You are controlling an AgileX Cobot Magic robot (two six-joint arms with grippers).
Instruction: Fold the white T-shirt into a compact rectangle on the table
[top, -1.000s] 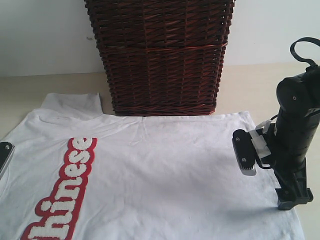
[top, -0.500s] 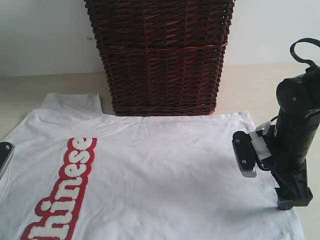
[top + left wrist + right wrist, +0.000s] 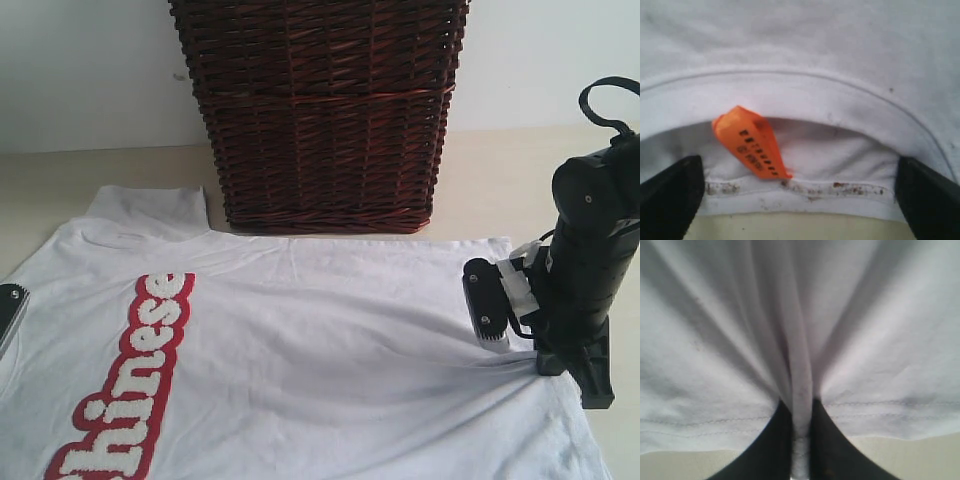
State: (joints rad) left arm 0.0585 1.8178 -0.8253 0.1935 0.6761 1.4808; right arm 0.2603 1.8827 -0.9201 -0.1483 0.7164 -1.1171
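The white T-shirt (image 3: 320,340) lies spread flat on the table (image 3: 60,175), with its fuzzy red-outlined letters (image 3: 130,375) at the lower left. My right gripper (image 3: 532,354) is at the shirt's right edge, shut on a pinched fold of hem (image 3: 801,405); creases fan out from it. Part of the left gripper shows at the exterior view's left edge. In the left wrist view my left gripper (image 3: 800,200) stands open astride the collar (image 3: 790,190), just by the orange neck tag (image 3: 752,142).
A dark brown wicker basket (image 3: 320,110) stands right behind the shirt, its base touching the shirt's far edge. A pale wall rises behind the table. Bare tabletop (image 3: 500,180) shows to the basket's right.
The right gripper has closed on the hem, bunching the cloth into creases. The shirt's right side has shifted a little. The left gripper has not moved.
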